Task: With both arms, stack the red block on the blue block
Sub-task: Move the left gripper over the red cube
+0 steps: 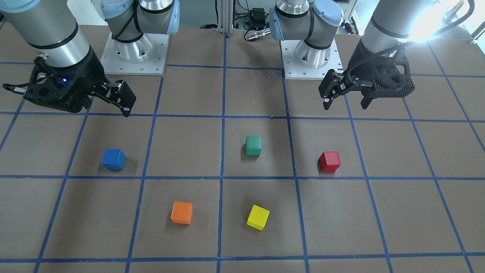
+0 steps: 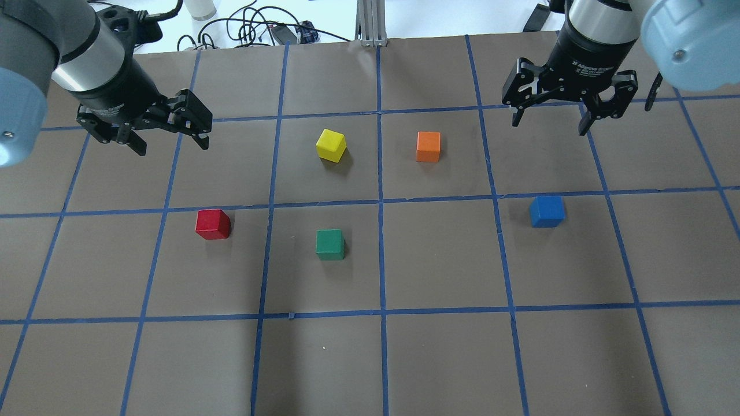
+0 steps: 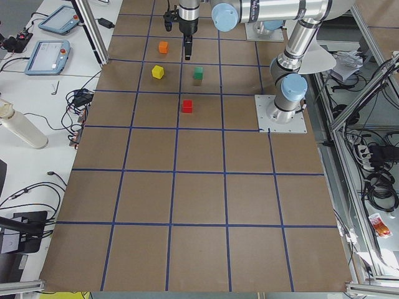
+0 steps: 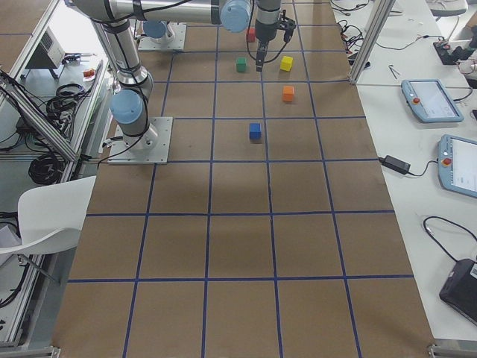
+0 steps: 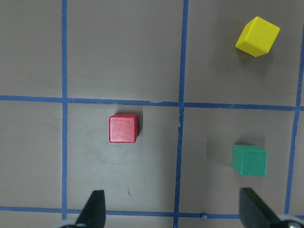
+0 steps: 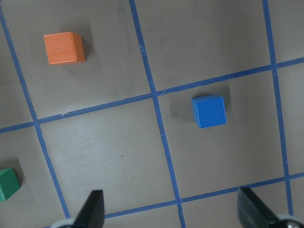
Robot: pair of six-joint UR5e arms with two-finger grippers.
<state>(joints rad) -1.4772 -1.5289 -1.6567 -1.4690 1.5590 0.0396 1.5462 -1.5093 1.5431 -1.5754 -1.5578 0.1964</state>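
The red block [image 2: 213,224] sits on the brown table on my left side, also in the front-facing view [image 1: 329,161] and the left wrist view [image 5: 123,128]. The blue block [image 2: 546,211] sits on my right side, also in the front-facing view [image 1: 113,159] and the right wrist view [image 6: 208,111]. My left gripper [image 2: 173,147] hangs open and empty above the table, beyond the red block and apart from it. My right gripper [image 2: 549,125] hangs open and empty beyond the blue block, also apart from it.
A green cube [image 2: 330,244] lies right of the red block. A yellow cube [image 2: 331,144] and an orange cube [image 2: 428,146] lie farther out, between the grippers. Blue tape lines grid the table. The arm bases [image 1: 136,57] stand at the robot's edge.
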